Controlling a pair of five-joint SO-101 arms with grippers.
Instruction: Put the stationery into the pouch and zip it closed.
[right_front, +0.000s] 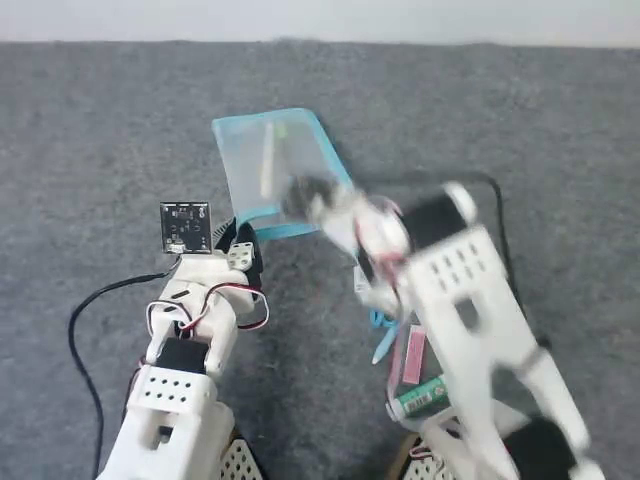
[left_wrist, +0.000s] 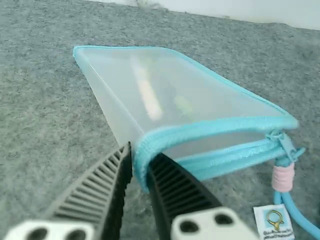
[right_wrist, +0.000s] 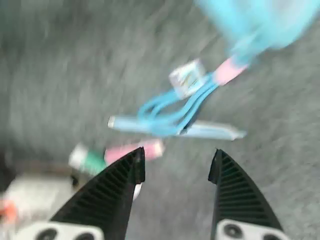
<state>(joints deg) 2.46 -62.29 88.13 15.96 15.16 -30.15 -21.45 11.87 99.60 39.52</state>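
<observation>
Left jaws pinch the pouch's near corner; right jaws gape wide, holding nothing.
The clear, blue-edged pouch (right_front: 272, 170) lies flat on the grey desk (right_front: 100, 120) ahead of both arms, with a pale stick (left_wrist: 147, 95) inside and a blue cord (left_wrist: 292, 207) at its zip end. Under the right jaws lie a blue pen (right_wrist: 220, 131), a pink pen (right_wrist: 134, 150) and a green-and-white tube (right_wrist: 86, 160).

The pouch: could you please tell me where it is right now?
The pouch lies on the grey carpet, far middle in the high view, its near corner pinched in the left pincer.
</observation>
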